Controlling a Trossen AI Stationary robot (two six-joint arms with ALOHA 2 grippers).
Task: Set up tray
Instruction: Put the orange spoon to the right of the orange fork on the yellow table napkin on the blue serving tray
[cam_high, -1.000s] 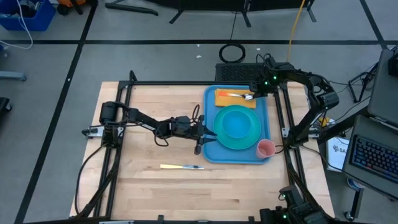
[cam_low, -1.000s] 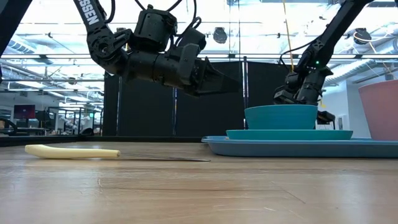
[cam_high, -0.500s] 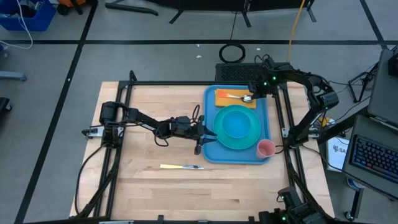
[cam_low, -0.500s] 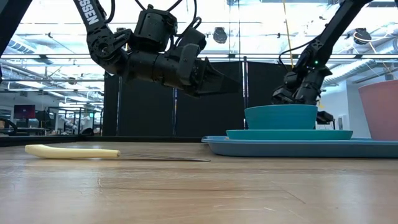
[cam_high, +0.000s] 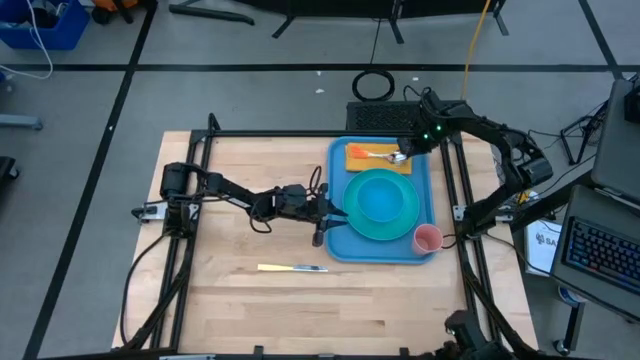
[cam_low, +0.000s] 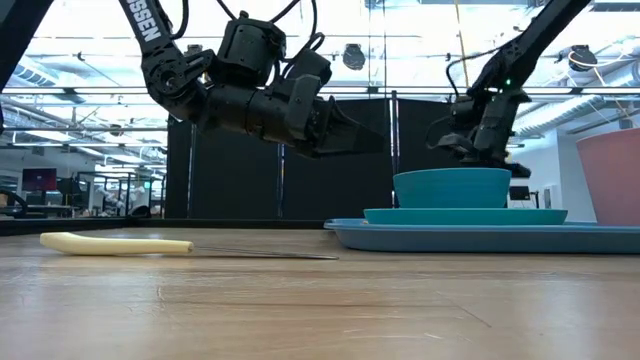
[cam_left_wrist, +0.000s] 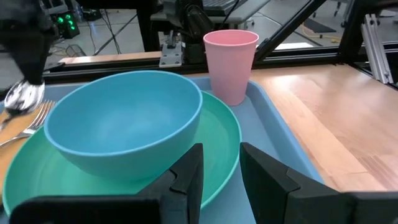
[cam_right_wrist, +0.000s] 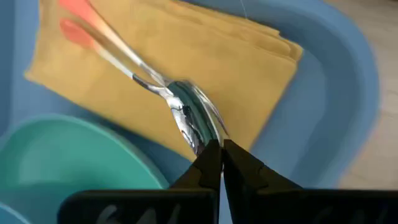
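Cutlery step: right gripper (cam_right_wrist: 214, 152), closed on a spoon's (cam_right_wrist: 189, 118) bowl, holds it over the napkin (cam_high: 378, 158) at the tray's (cam_high: 340, 246) far end, left gripper (cam_left_wrist: 219, 165) open nearby; next, prob. lower w/ care, release beside the fork (cam_left_wrist: 25, 124).

Blue tray (cam_high: 338, 238) flat on table's right half.

Pinched the bowl of a spoon (cam_right_wrist: 193, 121) between the shut fingers of the right gripper (cam_right_wrist: 216, 163). Held it over a folded yellow-orange napkin (cam_right_wrist: 205, 68) inside the blue tray (cam_right_wrist: 336, 112), orange handle pointing away, turquoise plate (cam_right_wrist: 68, 162) just beside.
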